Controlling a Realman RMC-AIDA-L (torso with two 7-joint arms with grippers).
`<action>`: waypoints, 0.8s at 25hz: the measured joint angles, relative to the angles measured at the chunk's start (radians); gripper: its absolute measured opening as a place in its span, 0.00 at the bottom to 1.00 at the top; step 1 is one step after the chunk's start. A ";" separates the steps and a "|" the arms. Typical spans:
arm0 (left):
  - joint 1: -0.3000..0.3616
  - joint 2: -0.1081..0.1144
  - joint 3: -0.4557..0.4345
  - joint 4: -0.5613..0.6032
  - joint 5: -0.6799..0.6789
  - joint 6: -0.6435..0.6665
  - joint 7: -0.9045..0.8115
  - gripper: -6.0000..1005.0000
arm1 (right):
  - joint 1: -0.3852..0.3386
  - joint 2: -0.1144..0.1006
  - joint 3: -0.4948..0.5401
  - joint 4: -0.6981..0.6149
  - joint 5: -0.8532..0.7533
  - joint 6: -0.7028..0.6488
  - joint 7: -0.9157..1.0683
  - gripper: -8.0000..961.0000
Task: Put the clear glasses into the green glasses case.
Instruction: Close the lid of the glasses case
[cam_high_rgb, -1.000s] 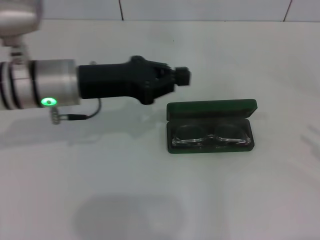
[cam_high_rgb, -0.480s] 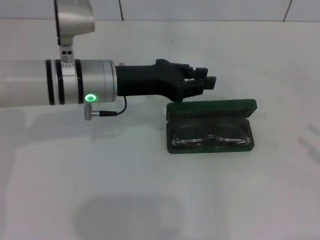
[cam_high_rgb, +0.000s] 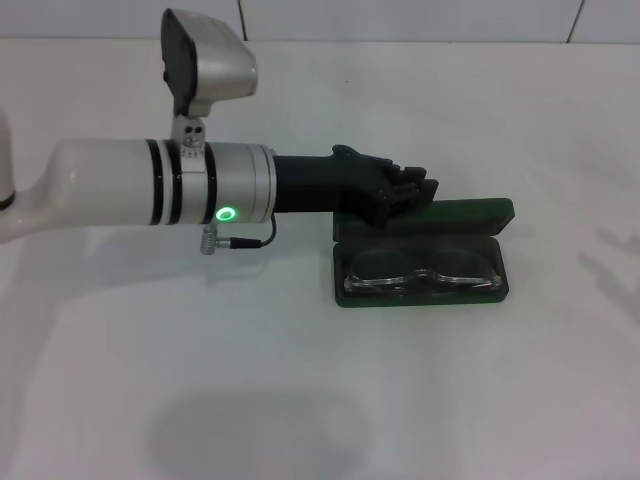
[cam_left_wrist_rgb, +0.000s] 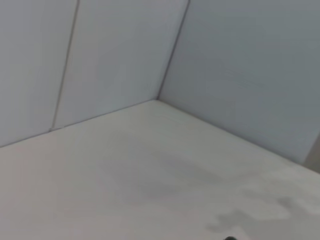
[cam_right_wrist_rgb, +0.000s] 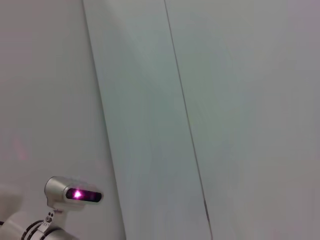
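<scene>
Head view: the case (cam_high_rgb: 420, 250) lies open on the white table (cam_high_rgb: 300, 380), lid (cam_high_rgb: 424, 217) raised at the far side. The glasses (cam_high_rgb: 420, 273) lie inside its lower tray, lens toward the camera, filling the tray from end to end. The left arm (cam_high_rgb: 150, 185) reaches in from the left edge, level over the table, a green light (cam_high_rgb: 228, 213) lit on its wrist ring and the wrist camera (cam_high_rgb: 205, 62) standing up on top. The left gripper (cam_high_rgb: 412, 190) is at the lid's far left corner, its black fingers (cam_high_rgb: 405, 180) close together just over or against the lid edge; whether they touch it I cannot tell, and nothing shows between them. The right arm does not show here

Left wrist view: only bare table (cam_left_wrist_rgb: 125, 180) and the grey wall panels (cam_left_wrist_rgb: 240, 65) behind it, with a dark speck at the lower edge too small to name. No fingers, case or glasses show

Right wrist view: wall panels (cam_right_wrist_rgb: 225, 100), and in the lower corner the left arm's wrist camera (cam_right_wrist_rgb: 72, 192) with a pink light. The right gripper itself is out of sight in every view
</scene>
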 joint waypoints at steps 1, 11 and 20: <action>0.000 0.000 0.017 0.000 -0.013 -0.012 0.000 0.21 | 0.001 0.001 0.000 0.000 -0.003 0.004 -0.003 0.41; -0.008 0.000 0.061 0.003 -0.046 -0.056 0.005 0.21 | 0.014 0.002 0.001 0.031 -0.025 0.027 -0.024 0.41; -0.009 0.000 0.111 0.000 -0.048 -0.063 0.000 0.21 | 0.025 0.003 0.001 0.037 -0.025 0.037 -0.025 0.41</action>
